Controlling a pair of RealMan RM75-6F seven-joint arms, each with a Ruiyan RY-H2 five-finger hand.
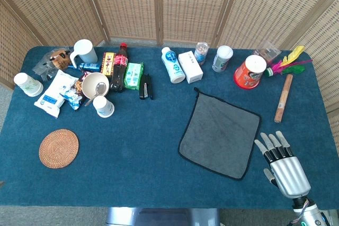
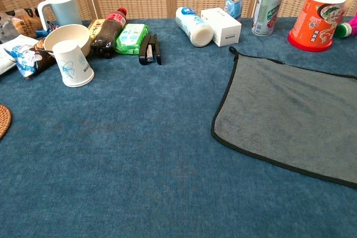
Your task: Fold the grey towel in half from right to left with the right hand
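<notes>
The grey towel [image 1: 220, 134] with a black hem lies flat and unfolded on the blue tablecloth, right of centre; the chest view shows it as well [image 2: 290, 116], cut off at the right edge. My right hand [image 1: 282, 163] hovers just off the towel's near right corner, fingers straight and slightly spread, pointing away from me, holding nothing. It does not touch the towel. The chest view does not show this hand. My left hand appears in neither view.
Behind the towel stand a white bottle [image 1: 173, 65], a white box [image 1: 190, 66], two small jars [image 1: 222, 59] and an orange cup [image 1: 250, 71]. A wooden stick [image 1: 283, 98] lies at its right. Cups, snacks, a cola bottle [image 1: 118, 67] and a woven coaster [image 1: 59, 148] occupy the left.
</notes>
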